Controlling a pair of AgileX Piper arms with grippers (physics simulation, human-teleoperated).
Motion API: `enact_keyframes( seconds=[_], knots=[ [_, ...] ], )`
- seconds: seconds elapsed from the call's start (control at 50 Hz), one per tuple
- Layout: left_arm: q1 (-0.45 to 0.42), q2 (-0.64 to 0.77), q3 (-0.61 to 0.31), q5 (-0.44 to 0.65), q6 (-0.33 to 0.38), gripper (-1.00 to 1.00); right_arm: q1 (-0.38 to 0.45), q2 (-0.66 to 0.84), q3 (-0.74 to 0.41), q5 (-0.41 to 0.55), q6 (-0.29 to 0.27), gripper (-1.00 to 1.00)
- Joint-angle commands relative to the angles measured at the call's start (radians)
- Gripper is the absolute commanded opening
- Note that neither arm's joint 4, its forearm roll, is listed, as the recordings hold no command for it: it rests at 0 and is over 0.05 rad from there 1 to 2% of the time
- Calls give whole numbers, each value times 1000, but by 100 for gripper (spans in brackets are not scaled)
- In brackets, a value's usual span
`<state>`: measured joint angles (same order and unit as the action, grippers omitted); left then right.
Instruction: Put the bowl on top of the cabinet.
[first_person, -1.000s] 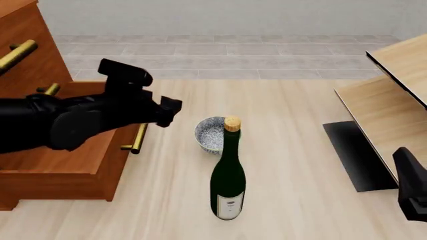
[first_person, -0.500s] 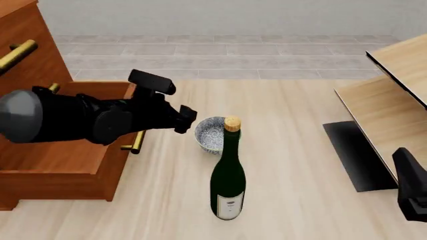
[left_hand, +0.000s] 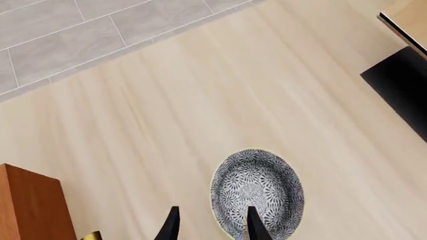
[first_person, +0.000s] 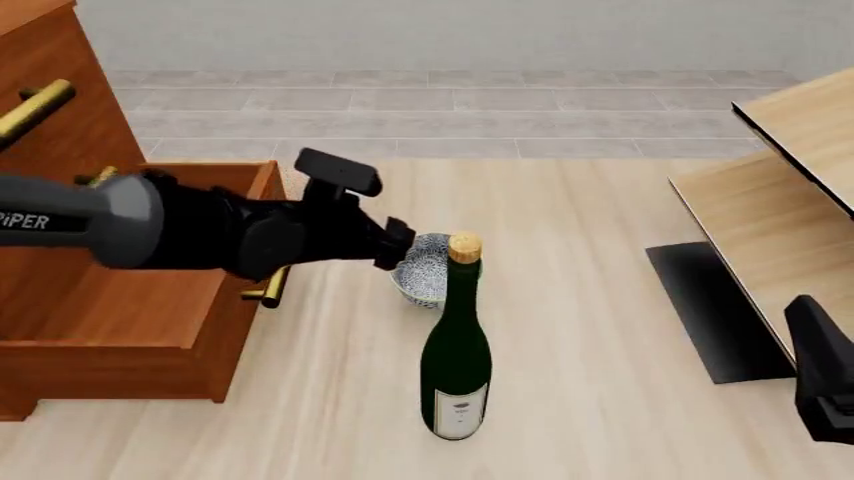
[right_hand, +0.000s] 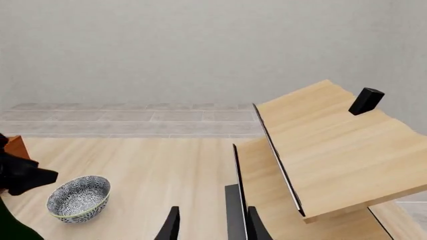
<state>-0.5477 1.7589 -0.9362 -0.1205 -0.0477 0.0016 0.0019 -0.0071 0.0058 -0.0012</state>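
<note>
Surface: pale wood-grain tabletop (first_person: 601, 330) runs to a grey tiled floor and a plain grey wall at the far side.
Cabinet: the reddish-brown cabinet (first_person: 80, 300) stands at 9 o'clock in the front view, brass bar handles showing; its top is out of frame, so the landing spot cannot be judged.
Bowl: the bowl (first_person: 424, 272) sits upright on the tabletop near the middle, just beyond the bottle (first_person: 457, 350), whose cork overlaps its rim in the front view; whether the two touch cannot be told.
Other furniture: pale wooden furniture with a black edge (first_person: 787, 190) lies at 3 o'clock, well apart from the bowl.
Left gripper: the left gripper (first_person: 395, 243) hangs at the bowl's 9 o'clock rim; in the left wrist view its fingers (left_hand: 255, 226) are parted narrowly, one over the bowl's (left_hand: 257, 192) inside and the other outside the wall, holding nothing.
Right gripper: the right gripper (right_hand: 211, 225) waits at 4 o'clock by the pale furniture, its fingers a narrow gap apart and empty.
Step in hand: approach and alignment for a rim pinch; no grasp yet.
Next move: probably lower until the wall sits between the fingers, close, lift straight up clear of the bottle's neck, then carry toward 9 o'clock above the cabinet.
</note>
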Motion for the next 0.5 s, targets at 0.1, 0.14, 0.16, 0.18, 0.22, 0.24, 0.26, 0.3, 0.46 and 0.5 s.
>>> enact_keyframes(
  seconds=[0.1,0.14,0.16,0.18,0.22,0.24,0.26,0.3,0.46,0.5],
  knots=[
    [0,79,-63,1,3,100,0,0,1,-1,0,100],
    [2,89,-66,-3,4,100,0,0,1,-1,0,100],
    [3,94,-67,-5,5,100,0,0,1,-1,0,100],
    [3,94,-67,-5,5,100,0,0,1,-1,0,100],
    [5,109,-71,-10,4,100,0,0,1,-1,0,100],
    [5,109,-71,-10,4,100,0,0,1,-1,0,100],
    [6,116,-75,-11,3,100,0,0,1,-1,0,100],
    [10,127,-81,-13,6,100,0,0,1,-1,0,100],
    [25,182,-118,-11,12,100,0,0,1,-1,0,100],
    [24,191,-120,-12,16,100,0,0,1,-1,0,100]
  ],
)
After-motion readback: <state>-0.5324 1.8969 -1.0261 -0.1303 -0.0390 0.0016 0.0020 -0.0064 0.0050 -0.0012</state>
